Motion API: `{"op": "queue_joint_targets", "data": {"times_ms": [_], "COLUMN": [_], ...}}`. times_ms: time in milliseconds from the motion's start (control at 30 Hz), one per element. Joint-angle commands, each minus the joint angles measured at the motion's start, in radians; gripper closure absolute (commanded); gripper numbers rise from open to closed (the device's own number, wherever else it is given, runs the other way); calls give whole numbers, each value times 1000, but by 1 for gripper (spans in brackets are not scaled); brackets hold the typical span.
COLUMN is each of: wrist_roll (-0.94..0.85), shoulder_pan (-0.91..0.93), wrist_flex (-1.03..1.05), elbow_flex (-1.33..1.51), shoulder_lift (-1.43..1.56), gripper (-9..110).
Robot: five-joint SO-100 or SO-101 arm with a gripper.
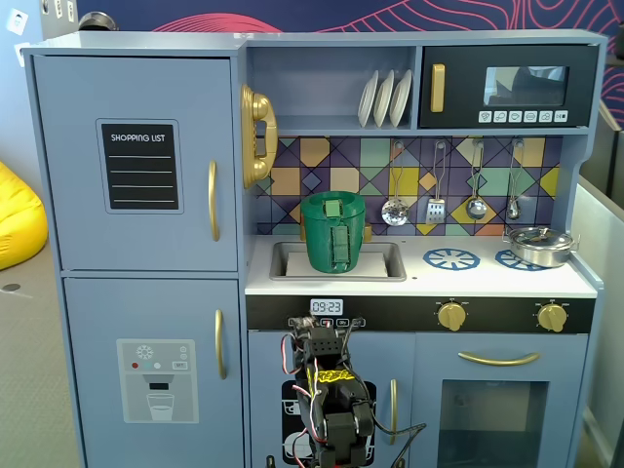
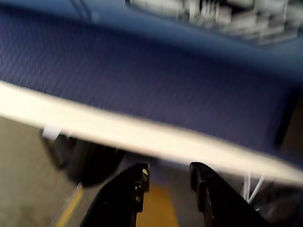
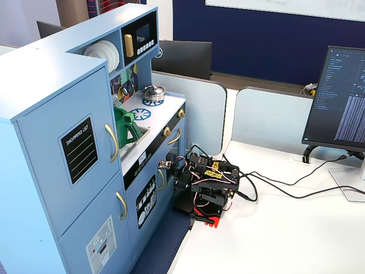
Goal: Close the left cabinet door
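The left cabinet door (image 1: 136, 161) is a tall light-blue panel below the toy kitchen's sink in both fixed views, flush with its frame. It carries a black sticker picturing dishes and a curved gold handle (image 1: 213, 201) along its right edge. A green watering can (image 1: 333, 232) stands in the sink (image 1: 384, 265); white plates (image 1: 384, 98) stand upright on the shelf. In the wrist view, the gripper (image 2: 168, 174) is empty, its black fingers parted.
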Motion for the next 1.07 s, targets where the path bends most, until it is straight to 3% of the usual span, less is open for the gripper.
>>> {"op": "queue_joint_targets", "data": {"times_ms": [0,267,1033], "wrist_roll": [78,270,236], "shoulder_pan": [38,35,54], "wrist_flex": [110,229,232], "elbow_flex": [52,66,66], "shoulder_lift": [34,34,35], "gripper": [101,101,94]}}
